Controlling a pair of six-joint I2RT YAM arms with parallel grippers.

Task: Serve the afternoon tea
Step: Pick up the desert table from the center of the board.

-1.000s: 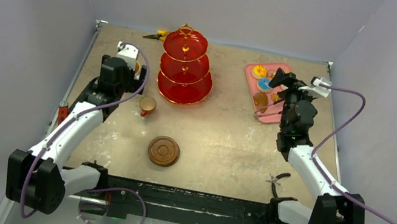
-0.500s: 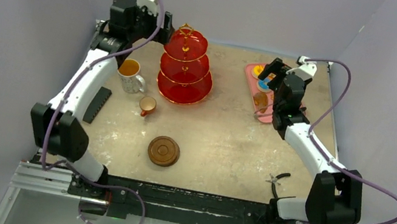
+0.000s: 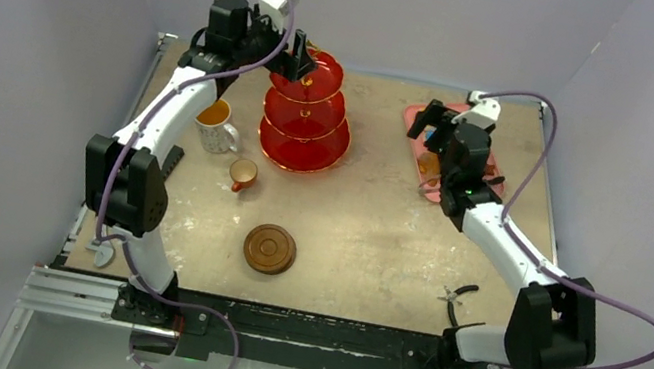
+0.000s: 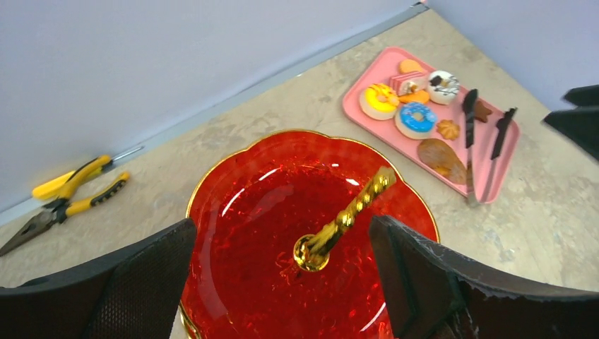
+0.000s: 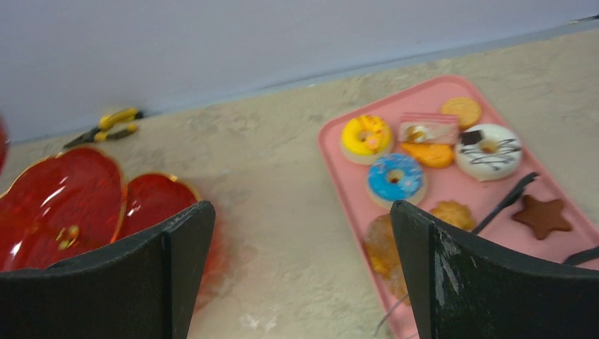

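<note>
While the red stand stands bare at the worktop's back, the left claw is held spread over its gold handle, and the right claw, spread and empty, is aimed toward the pastries on the pink tray. Loading appears unstarted; the gold handle must next be pinched.

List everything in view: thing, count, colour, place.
stand: one, red, gold handle, far centre
mug: one, white, left of stand
cup: one, brown, nearer than mug
saucer: one, brown, table centre
tray: one, pink, far right
pastries: nine, mixed colours, on tray
tongs: one pair, black, on tray
yellow pliers: one pair, yellow-handled, far edge
black pliers: one pair, black, near right
table: one, beige, under everything
left tool: one, black, open above stand
right tool: one, black, open, raised by tray
</note>
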